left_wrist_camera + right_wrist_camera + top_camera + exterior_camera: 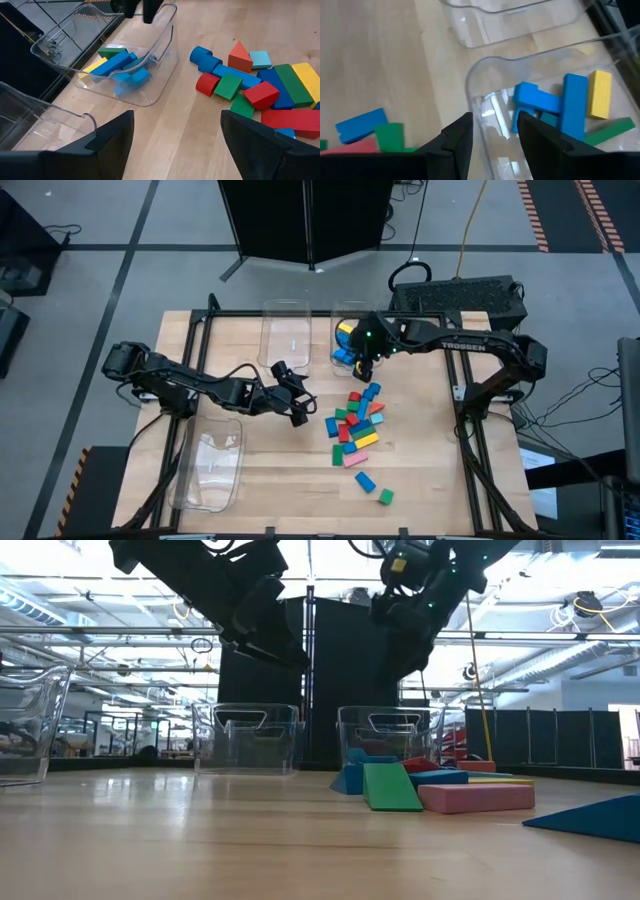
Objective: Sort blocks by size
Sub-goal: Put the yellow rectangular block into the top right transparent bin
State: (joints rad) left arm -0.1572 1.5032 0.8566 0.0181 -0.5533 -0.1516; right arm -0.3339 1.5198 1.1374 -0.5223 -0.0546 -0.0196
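Right end effector (362, 367), fingers part-spread w/ nothing between, hangs over bin (341, 311) w/ sorted blocks, upper-centre; left end effector (298, 404) wide apart by the pile (357, 428) mid-worktop; next: grab another block.

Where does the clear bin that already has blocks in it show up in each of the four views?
High view: bin with blocks, top centre, under the right gripper.
Low view: right of centre, behind the loose pile.
Left wrist view: upper left, holding blue, yellow and green blocks.
Right wrist view: centre right, beyond the fingers.
Shared landmark: the empty bin beside it.
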